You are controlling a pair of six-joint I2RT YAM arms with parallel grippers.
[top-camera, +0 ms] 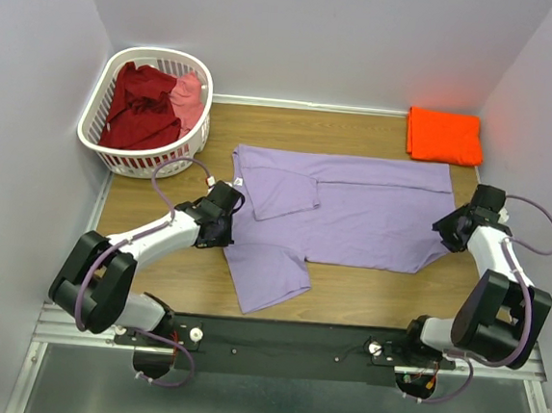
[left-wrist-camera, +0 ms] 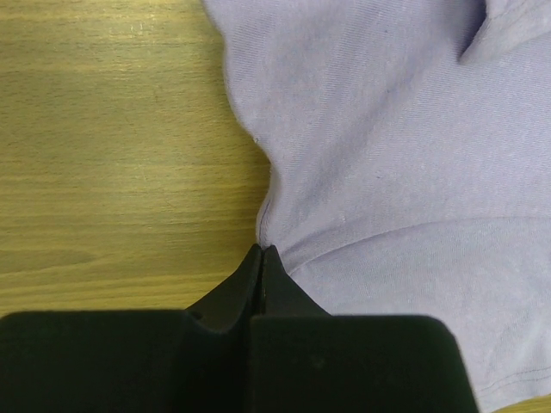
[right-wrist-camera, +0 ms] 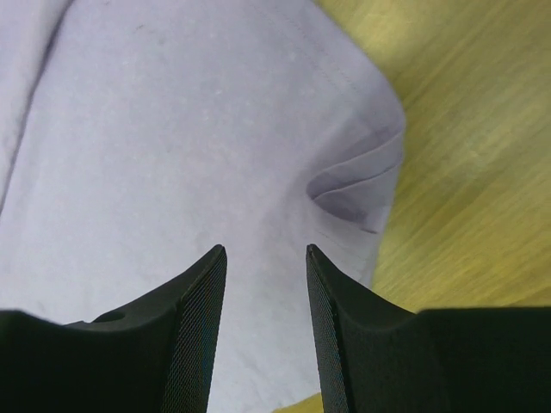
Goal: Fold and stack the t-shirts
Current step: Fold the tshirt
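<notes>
A large lavender t-shirt (top-camera: 362, 214) lies spread across the wooden table, collar end to the left. One sleeve (top-camera: 285, 193) is folded over the body. My left gripper (top-camera: 229, 212) is shut at the shirt's left edge. In the left wrist view its gripper tips (left-wrist-camera: 261, 251) pinch the cloth edge (left-wrist-camera: 387, 172), and creases run into them. My right gripper (top-camera: 448, 229) is open over the hem at the right. In the right wrist view lavender cloth (right-wrist-camera: 172, 129) lies under its gripper tips (right-wrist-camera: 265, 249), with nothing between them. A folded orange t-shirt (top-camera: 445, 136) rests at the back right.
A white slotted basket (top-camera: 107, 95) stands at the back left, holding a dark red shirt (top-camera: 140, 108) and a pink one (top-camera: 188, 102). The other lavender sleeve (top-camera: 265, 278) reaches toward the near edge. Walls close in the table on three sides.
</notes>
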